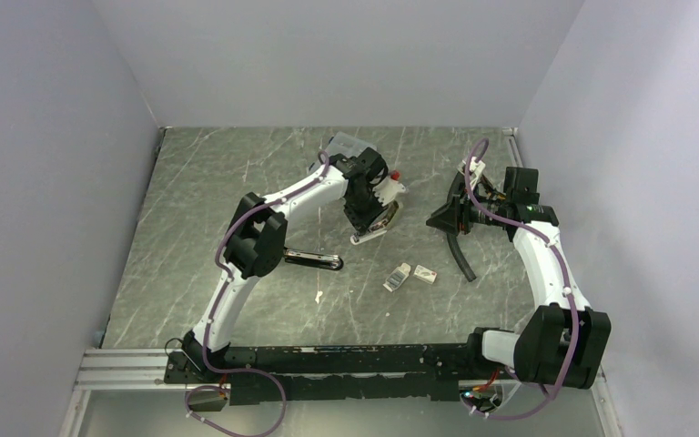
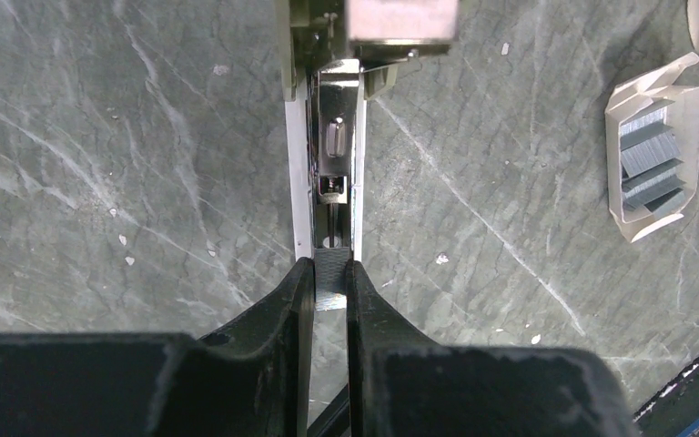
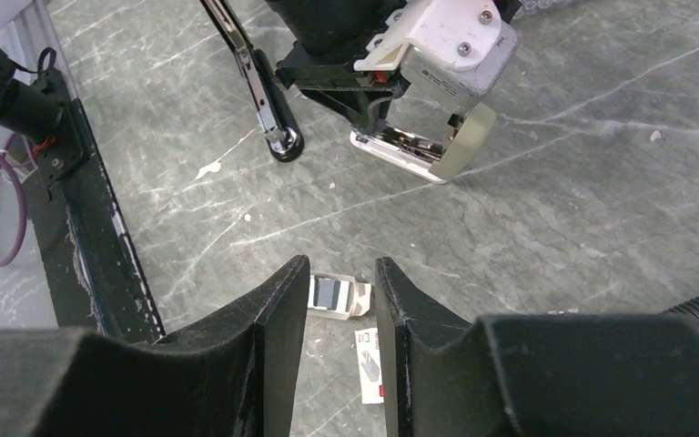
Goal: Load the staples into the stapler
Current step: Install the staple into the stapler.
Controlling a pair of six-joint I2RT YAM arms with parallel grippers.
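Left gripper (image 2: 330, 269) jaws clamped a staple strip (image 2: 330, 289), lined up to load the open stapler (image 2: 337, 155); right gripper (image 3: 341, 264) jaws apart.

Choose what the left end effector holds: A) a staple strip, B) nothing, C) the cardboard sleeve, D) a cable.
A: the left end effector pinches a staple strip at the near end of the channel of the open stapler.
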